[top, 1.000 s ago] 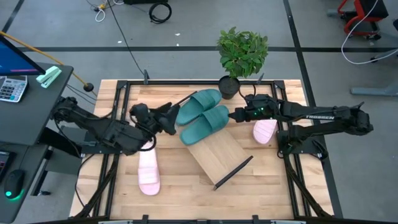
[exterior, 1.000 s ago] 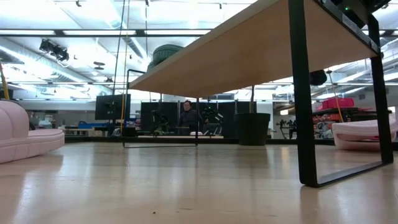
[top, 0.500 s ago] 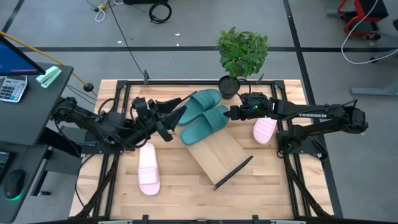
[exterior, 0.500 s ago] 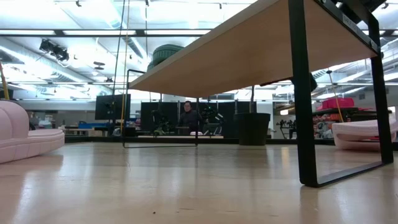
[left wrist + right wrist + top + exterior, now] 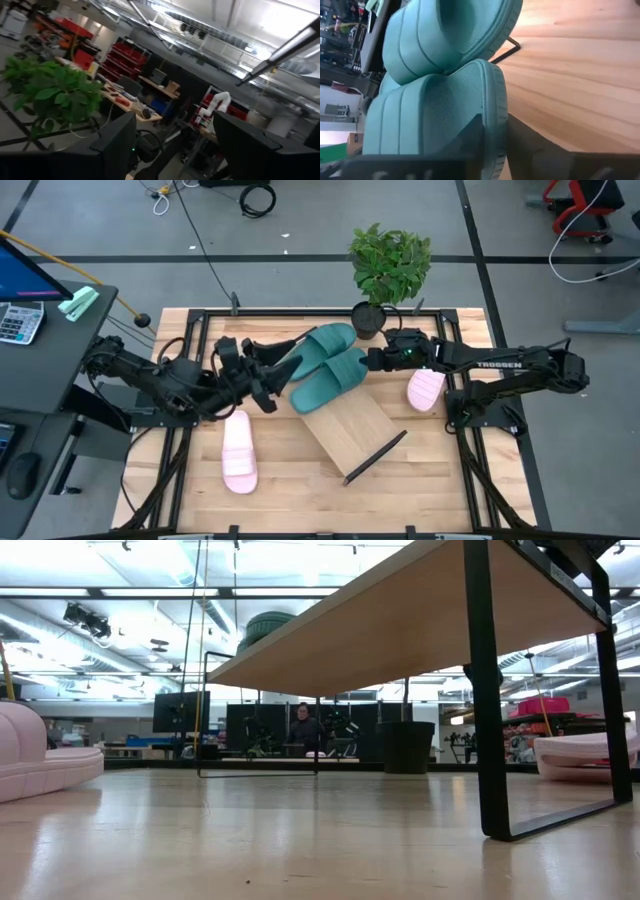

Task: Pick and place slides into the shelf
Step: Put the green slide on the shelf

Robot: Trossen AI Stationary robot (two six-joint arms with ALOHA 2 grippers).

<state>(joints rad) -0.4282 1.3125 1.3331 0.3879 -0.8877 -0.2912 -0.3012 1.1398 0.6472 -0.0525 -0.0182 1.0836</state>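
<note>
Centrally, the right gripper [image 5: 372,361] reaches across the table from the right and meets the toe rim of a teal slide [image 5: 328,380]; the right wrist view shows its two dark fingers [image 5: 470,137] closed on that ribbed rim [image 5: 487,115], one on either side of the edge. This slide lies with its heel end on the shelf [image 5: 350,432], a light-wood board with a thin black bar [image 5: 375,453] at its near short end, set at an angle on the slatted table [image 5: 440,480]. A second teal slide [image 5: 320,345] lies just beside the first, touching it, farther from the camera side. One pink slide [image 5: 426,388] lies beside the right arm, apart from the shelf; the other pink slide [image 5: 238,453] lies near the table's left front, below the left arm. The left gripper [image 5: 283,358] hangs with its fingers spread wide and holding nothing, just beside the heel ends of the teal pair. A potted plant [image 5: 388,265] stands at the table's far edge.
</note>
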